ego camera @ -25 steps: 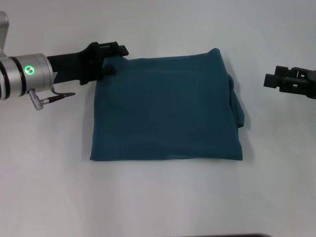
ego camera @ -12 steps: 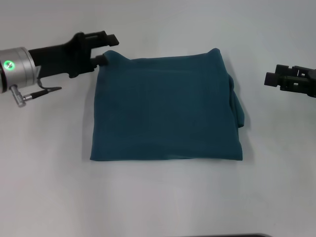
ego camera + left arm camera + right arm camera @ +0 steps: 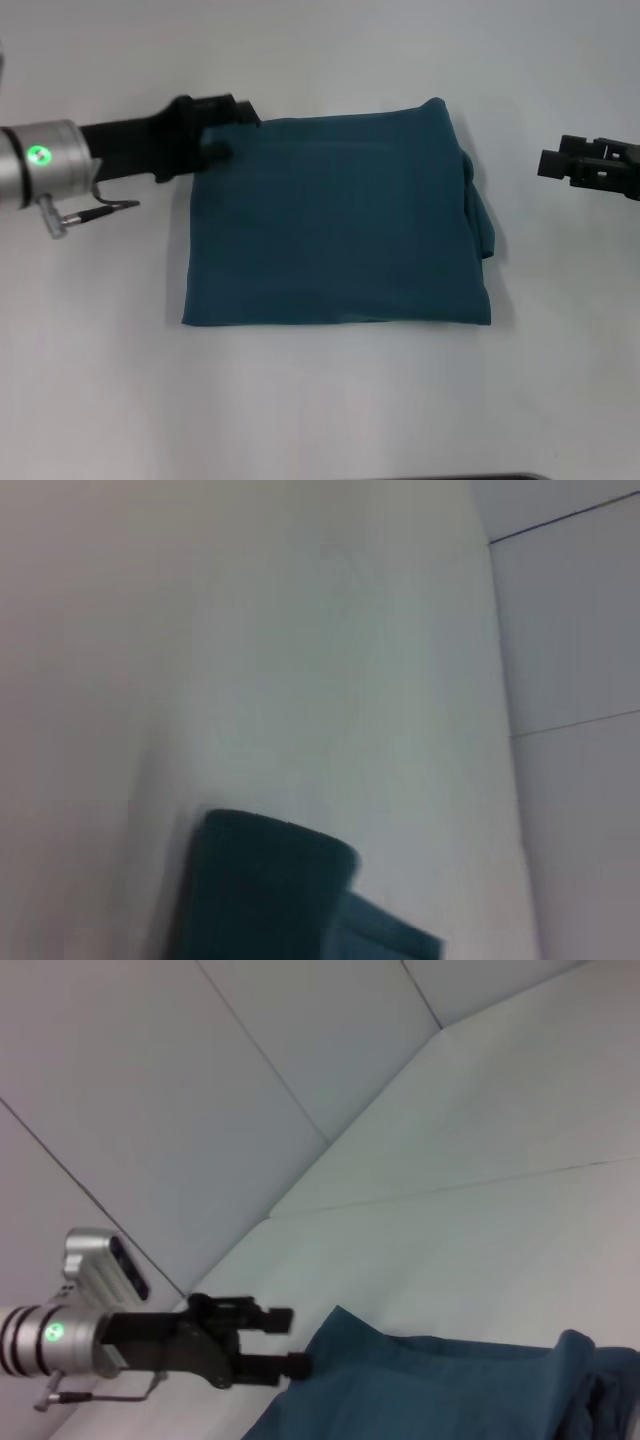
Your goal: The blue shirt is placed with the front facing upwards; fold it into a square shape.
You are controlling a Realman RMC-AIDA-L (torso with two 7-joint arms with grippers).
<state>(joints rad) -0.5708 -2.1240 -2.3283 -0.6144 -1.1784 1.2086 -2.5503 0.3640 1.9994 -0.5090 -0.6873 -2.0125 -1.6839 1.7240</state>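
Now that the left gripper (image 3: 232, 128) has been brought back to the far-left corner of the blue shirt (image 3: 335, 220), its fingers are seen parted, one over the cloth (a grip cannot be confirmed). The shirt is laid folded mid-table (image 3: 320, 400); the right gripper (image 3: 545, 161) is parked far right.

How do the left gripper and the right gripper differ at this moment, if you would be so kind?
The left gripper sits at the far left corner of the blue shirt, just above the cloth; the right gripper hangs apart from it, off its right side. In the right wrist view the left gripper's fingers stand open; the right gripper's cannot be judged. Both are black.
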